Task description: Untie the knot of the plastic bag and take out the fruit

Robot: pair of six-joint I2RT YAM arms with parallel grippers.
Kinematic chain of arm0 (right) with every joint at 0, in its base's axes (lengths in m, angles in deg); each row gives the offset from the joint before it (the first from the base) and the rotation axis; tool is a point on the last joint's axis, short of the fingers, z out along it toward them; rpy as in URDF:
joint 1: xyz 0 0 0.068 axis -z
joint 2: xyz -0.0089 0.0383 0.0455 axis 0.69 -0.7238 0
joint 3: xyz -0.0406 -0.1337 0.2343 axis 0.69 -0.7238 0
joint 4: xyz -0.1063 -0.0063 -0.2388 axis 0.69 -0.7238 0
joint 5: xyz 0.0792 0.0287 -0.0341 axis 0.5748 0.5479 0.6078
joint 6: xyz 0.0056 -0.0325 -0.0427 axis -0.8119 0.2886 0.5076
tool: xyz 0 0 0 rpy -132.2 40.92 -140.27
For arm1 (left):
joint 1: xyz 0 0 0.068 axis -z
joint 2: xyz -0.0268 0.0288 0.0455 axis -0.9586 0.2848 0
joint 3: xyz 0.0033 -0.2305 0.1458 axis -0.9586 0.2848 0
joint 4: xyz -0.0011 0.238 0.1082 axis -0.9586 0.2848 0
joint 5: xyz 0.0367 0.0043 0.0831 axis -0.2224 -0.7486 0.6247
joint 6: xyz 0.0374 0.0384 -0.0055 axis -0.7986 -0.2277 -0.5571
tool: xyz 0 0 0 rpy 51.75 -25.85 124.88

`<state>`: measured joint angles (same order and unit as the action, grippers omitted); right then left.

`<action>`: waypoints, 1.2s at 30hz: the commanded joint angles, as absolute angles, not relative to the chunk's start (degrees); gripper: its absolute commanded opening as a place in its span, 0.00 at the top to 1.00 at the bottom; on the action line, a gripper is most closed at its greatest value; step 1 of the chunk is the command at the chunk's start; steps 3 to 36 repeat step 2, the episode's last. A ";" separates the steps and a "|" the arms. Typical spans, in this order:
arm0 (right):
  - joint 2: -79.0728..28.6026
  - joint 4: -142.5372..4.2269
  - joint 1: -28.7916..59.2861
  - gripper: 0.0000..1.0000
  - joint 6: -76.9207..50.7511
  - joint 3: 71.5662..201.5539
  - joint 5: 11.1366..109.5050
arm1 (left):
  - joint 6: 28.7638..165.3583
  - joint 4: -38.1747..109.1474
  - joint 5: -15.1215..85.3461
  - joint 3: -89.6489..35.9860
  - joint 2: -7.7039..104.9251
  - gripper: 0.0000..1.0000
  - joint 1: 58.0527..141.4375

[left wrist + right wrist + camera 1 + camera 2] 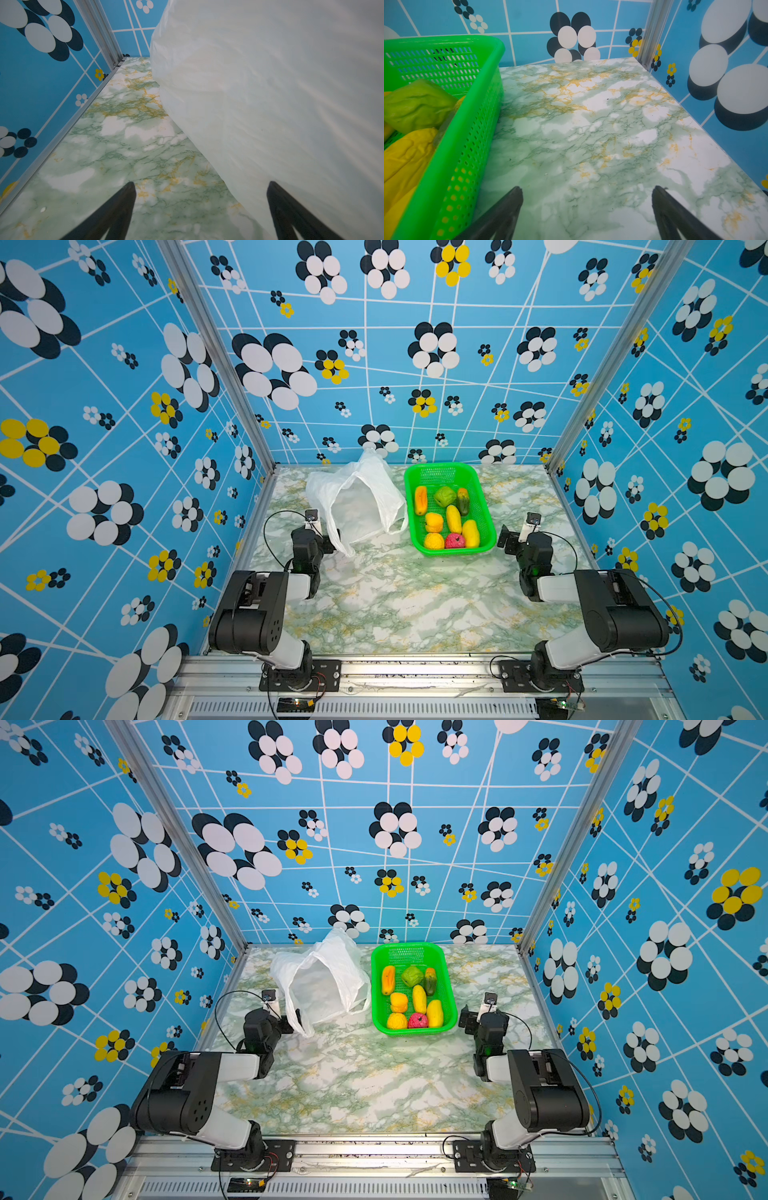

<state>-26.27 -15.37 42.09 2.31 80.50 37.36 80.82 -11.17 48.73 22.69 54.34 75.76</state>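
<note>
The plastic bag (357, 497) (322, 977) lies slack on the table at the back, left of centre. Its mouth gapes open and its handle loops (397, 526) hang loose. No knot shows. The fruit (453, 518) (419, 998), yellow, orange, green and one red, sits in the green basket (440, 466) (446, 39) right of the bag. My left gripper (330, 541) (201, 184) stands open at the bag's near left corner, with the film (270, 93) beside one finger. My right gripper (505, 537) (587, 187) stands open over bare table, just right of the basket.
The marble-patterned table (395, 601) is boxed in by blue flowered walls on three sides, with aluminium posts (216, 348) at the back corners. An aluminium rail (415, 672) carrying both arm bases runs along the front edge.
</note>
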 commanded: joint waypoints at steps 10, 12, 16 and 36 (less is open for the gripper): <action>-26.71 -15.46 41.96 0.01 3.35 81.26 39.77 | 80.89 -12.40 47.54 23.12 55.00 0.01 75.24; -26.71 -15.46 41.96 0.01 3.35 81.26 39.77 | 80.89 -12.40 47.54 23.12 55.00 0.01 75.24; -26.71 -15.46 41.96 0.01 3.35 81.26 39.77 | 80.89 -12.40 47.54 23.12 55.00 0.01 75.24; -26.71 -15.46 41.96 0.01 3.35 81.26 39.77 | 80.89 -12.40 47.54 23.12 55.00 0.01 75.24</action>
